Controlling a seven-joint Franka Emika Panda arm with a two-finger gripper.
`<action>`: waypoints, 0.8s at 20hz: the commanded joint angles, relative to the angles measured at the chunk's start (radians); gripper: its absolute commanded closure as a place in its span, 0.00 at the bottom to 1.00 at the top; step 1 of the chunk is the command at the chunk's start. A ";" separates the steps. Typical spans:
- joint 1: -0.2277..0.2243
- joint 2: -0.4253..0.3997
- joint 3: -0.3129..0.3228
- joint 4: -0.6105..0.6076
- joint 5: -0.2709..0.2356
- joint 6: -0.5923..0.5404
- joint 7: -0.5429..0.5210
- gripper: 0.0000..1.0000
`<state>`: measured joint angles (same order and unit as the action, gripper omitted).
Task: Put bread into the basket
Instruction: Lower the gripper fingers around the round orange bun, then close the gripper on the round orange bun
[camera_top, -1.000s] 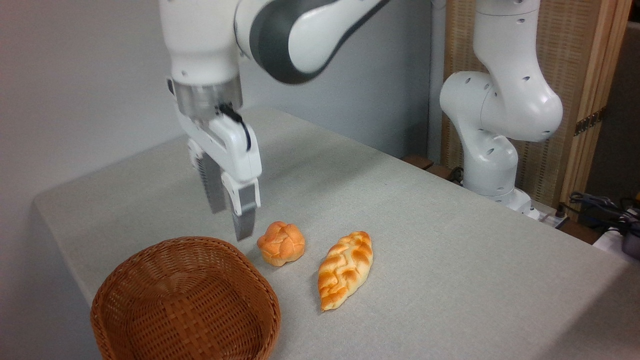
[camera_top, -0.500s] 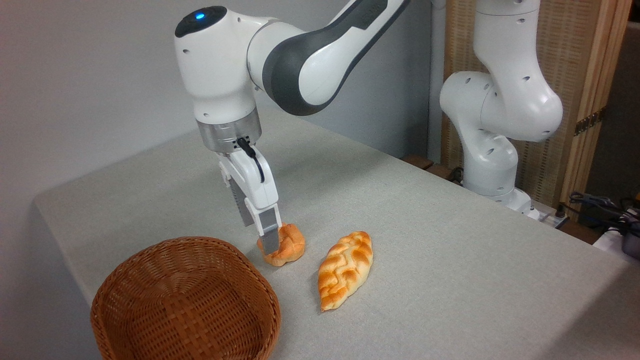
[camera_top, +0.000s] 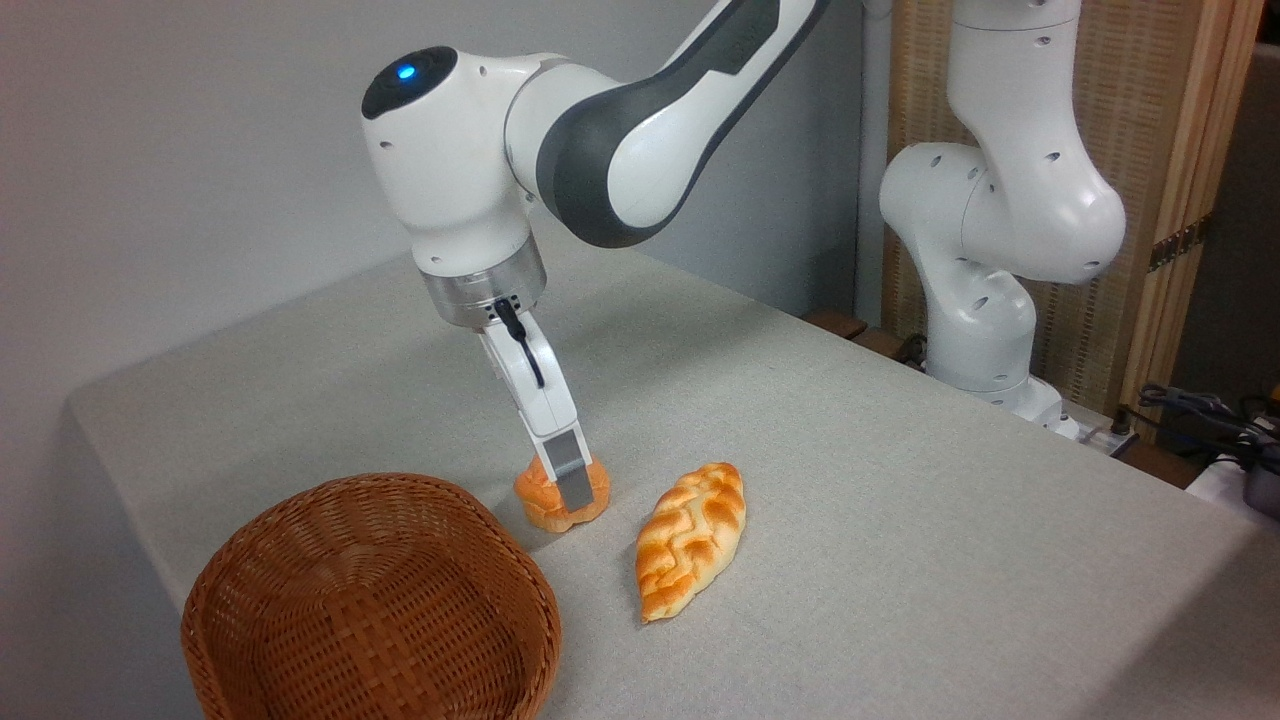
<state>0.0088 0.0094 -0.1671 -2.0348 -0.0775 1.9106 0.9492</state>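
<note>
Since only one finger (camera_top: 572, 478) is seen, across the front of the bread (camera_top: 545, 502), the gripper (camera_top: 566, 488) aperture can't be told, nor whether anything is gripped yet. The bun is sat on the table (camera_top: 900, 560), just right of the basket (camera_top: 370, 600) rim, left of the braided loaf (camera_top: 690, 538). Risks, as judged: bun is soft & lobed, so it may be squashed or squeezed out sideways; if lifted too low, it may be knocked off vs. the basket wall.
</note>
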 joint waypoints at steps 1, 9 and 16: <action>0.003 -0.019 -0.003 -0.025 0.010 -0.002 0.028 0.18; 0.002 -0.019 -0.005 -0.030 0.010 0.002 0.029 0.77; 0.002 -0.017 -0.005 -0.030 0.010 0.005 0.031 0.85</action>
<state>0.0086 0.0093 -0.1693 -2.0465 -0.0768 1.9111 0.9604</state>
